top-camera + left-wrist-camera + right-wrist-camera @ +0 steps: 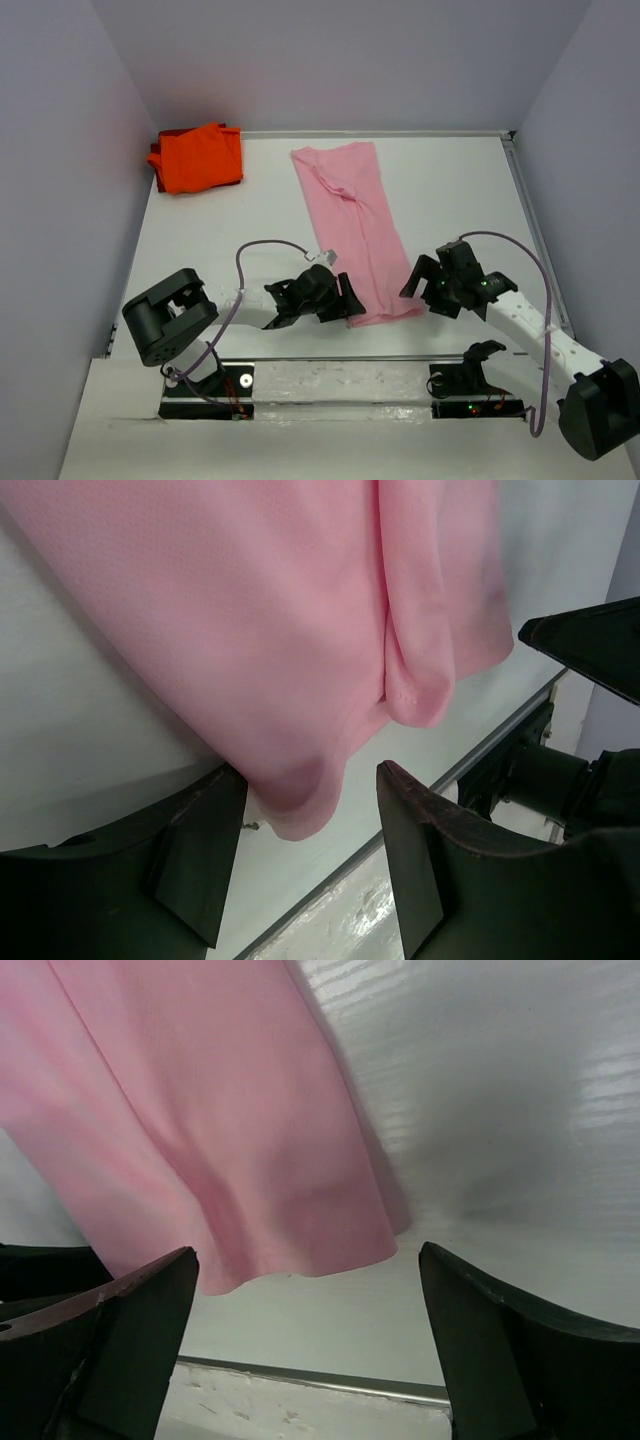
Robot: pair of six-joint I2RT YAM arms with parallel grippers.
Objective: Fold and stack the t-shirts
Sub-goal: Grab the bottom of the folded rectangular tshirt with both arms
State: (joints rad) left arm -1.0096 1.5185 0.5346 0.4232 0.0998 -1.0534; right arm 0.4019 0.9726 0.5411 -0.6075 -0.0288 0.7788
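T-shirts, three of them, lie in two places well apart on the white table (200,240). In the top view the pink t-shirt (352,230) sits in the middle of the frame as a long narrow strip. It runs from the upper centre down toward the lower centre, leaning a little to the right as it comes down. A crease crosses it about a third of the way from its upper end. The orange t-shirt (200,158) lies on a dark red one in the upper left of the frame as a compact bundle in the corner of the table, close to the wall.

We see both arms reaching in at the bottom end of the pink strip. The left gripper (347,300) is at its lower left corner and the right gripper (418,280) is just beside its lower right corner.

In the left wrist view the pink t-shirt (300,630) fills the upper part of the frame. A rounded corner of it hangs down between the fingers of the left gripper (310,775), which stand spread with a gap on each side of the cloth.

In the right wrist view the pink t-shirt (200,1110) covers the upper left. Its hem curls just above the right gripper (307,1252), whose fingers are spread wide and pinch nothing.
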